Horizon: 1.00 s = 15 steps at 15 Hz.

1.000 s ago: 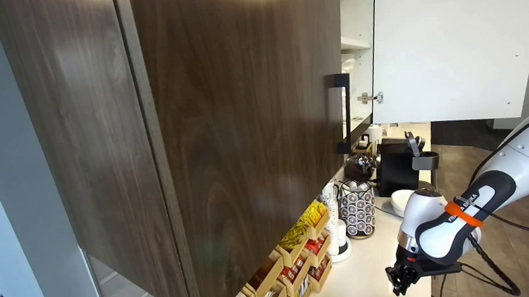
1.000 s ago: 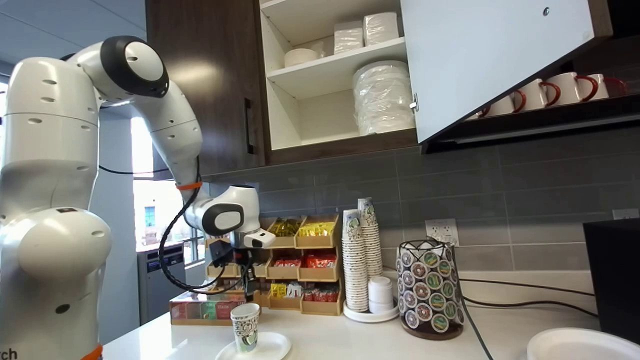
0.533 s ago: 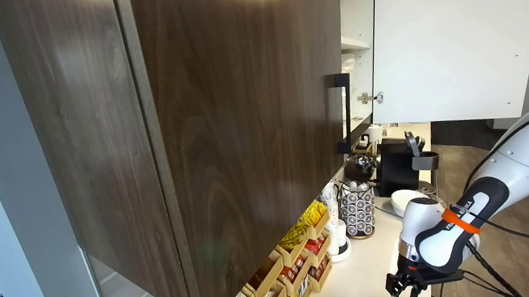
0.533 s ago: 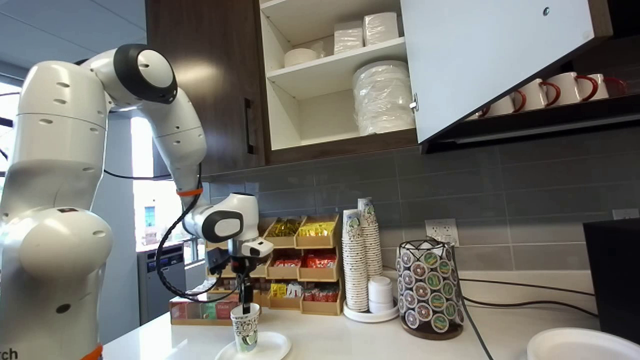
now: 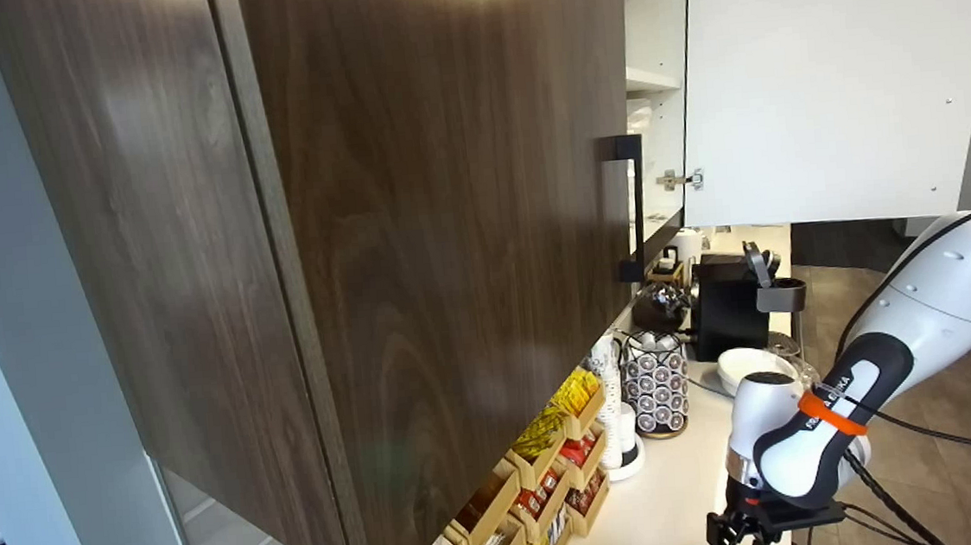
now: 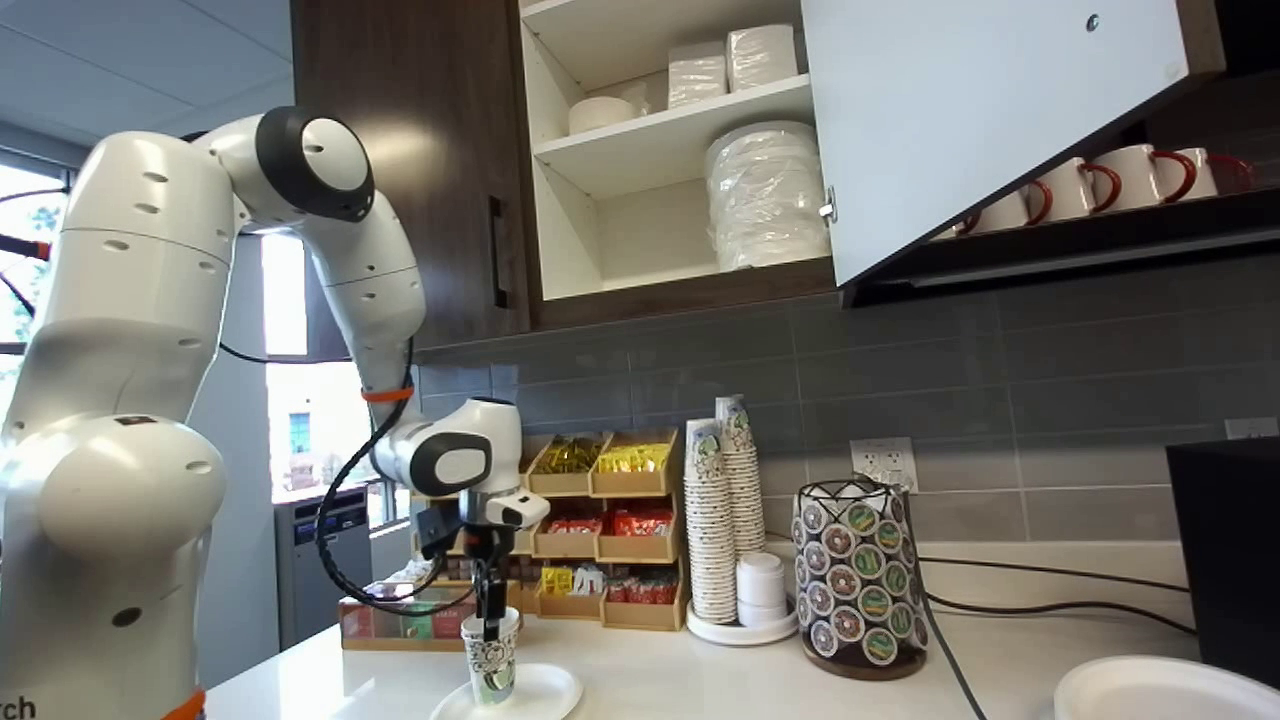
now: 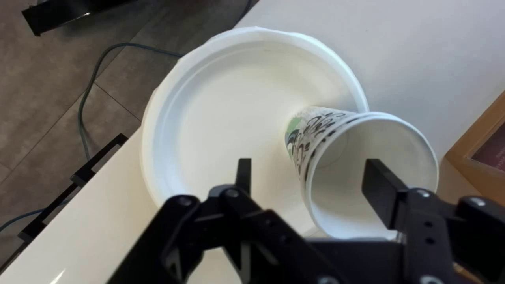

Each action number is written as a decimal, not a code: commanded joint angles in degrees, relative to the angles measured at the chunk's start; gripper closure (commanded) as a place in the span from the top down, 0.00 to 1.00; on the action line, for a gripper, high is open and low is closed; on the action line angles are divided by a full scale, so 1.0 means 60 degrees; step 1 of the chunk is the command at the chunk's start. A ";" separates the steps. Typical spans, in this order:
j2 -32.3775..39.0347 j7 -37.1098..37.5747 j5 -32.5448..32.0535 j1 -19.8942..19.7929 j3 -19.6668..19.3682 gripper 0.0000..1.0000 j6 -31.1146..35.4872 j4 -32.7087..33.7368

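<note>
A patterned paper cup (image 7: 315, 126) stands on a white round plate (image 7: 221, 102) near the counter edge, also seen as the cup (image 6: 492, 672) in an exterior view. My gripper (image 7: 311, 177) is open right over it, jaws wide apart. In the wrist view the left finger (image 7: 243, 173) lies over the plate, outside the cup, while the right finger (image 7: 380, 189) overlaps the cup's mouth. The cup's rim runs between them with a gap to each side. Whether the right finger is inside the cup or above it, I cannot tell.
Behind the gripper stand a wooden packet rack (image 6: 640, 545) and a clear-fronted tea box (image 6: 430, 622). Along the counter come tall stacks of paper cups (image 6: 712, 540), a coffee pod carousel (image 6: 860, 580) and another white plate (image 6: 1160, 690). An open cabinet door (image 6: 980, 110) hangs above.
The gripper's fingers have spread apart from nearly together. The arm has come down, bringing the fingertips level with the cup's rim. The cup and plate have not moved.
</note>
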 commanded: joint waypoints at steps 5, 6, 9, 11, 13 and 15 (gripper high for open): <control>0.0529 0.0147 -0.0078 0.0062 -0.0060 0.20 0.0041 0.0421; 0.0539 0.0154 -0.0075 0.0065 -0.0063 0.04 0.0057 0.0435; 0.0473 0.0204 -0.0144 0.0071 -0.0118 0.00 0.0070 0.0421; 0.0391 0.0228 -0.0159 0.0070 -0.0148 0.01 0.0070 0.0396; 0.0277 0.0244 -0.0157 0.0068 -0.0168 0.01 0.0031 0.0358; 0.0129 0.0243 -0.0155 0.0060 -0.0182 0.01 -0.0015 0.0308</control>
